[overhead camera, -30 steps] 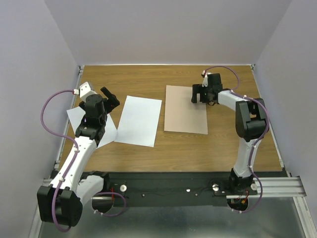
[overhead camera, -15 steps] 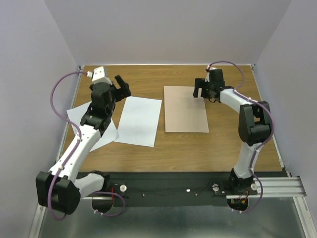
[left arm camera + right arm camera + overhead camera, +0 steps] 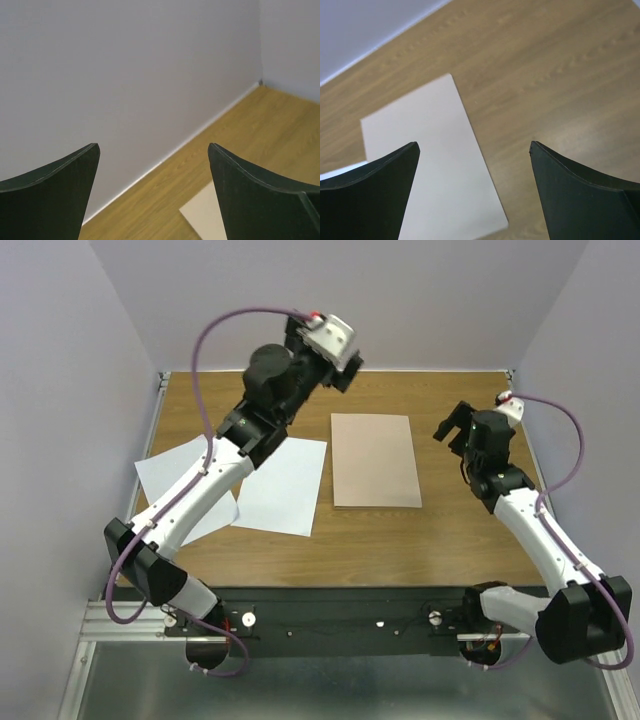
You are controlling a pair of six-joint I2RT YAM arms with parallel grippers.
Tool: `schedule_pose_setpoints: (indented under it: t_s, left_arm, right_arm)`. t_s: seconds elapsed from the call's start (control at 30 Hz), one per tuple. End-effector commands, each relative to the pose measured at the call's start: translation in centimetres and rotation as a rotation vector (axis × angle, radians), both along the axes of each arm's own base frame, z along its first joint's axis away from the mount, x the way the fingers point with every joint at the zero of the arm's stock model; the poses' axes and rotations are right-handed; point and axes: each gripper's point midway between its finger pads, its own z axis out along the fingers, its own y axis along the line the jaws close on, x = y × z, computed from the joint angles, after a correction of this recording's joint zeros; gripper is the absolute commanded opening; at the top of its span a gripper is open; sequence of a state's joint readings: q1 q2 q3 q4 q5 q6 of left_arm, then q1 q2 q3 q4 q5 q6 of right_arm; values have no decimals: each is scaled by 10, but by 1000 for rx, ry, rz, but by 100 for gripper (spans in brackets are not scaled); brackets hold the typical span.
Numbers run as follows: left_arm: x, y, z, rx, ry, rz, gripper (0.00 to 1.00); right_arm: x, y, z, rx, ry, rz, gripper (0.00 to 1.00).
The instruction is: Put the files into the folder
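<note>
The tan folder (image 3: 375,460) lies shut and flat on the middle of the table. One white sheet (image 3: 281,484) lies just left of it. The second sheet (image 3: 165,478) lies further left, partly under my left arm. My left gripper (image 3: 345,372) is open and empty, raised high near the back wall above the folder's far left corner (image 3: 207,216). My right gripper (image 3: 452,426) is open and empty, above the table just right of the folder's far right corner. The right wrist view shows the folder (image 3: 435,170) between and below the open fingers (image 3: 375,185).
The wooden table (image 3: 450,530) is walled at the back and at both sides. The back wall (image 3: 125,75) fills most of the left wrist view. A black rail (image 3: 350,615) runs along the near edge.
My left arm has swung up and right, from over the left sheet to high near the back wall. My right arm has pulled back right, off the folder's far right corner.
</note>
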State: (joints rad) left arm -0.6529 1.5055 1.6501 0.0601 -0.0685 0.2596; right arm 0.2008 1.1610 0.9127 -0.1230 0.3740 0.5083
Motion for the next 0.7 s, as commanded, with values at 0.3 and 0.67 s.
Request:
schedule_pose_setpoints:
  t_s: [0.3, 0.67]
  left_arm:
    - [-85, -106, -304, 906, 90, -395, 98]
    - [-131, -112, -381, 1053, 156, -530, 99]
  right_arm:
    - [-52, -28, -55, 22, 100, -156, 100]
    - [-51, -25, -65, 7, 139, -126, 100]
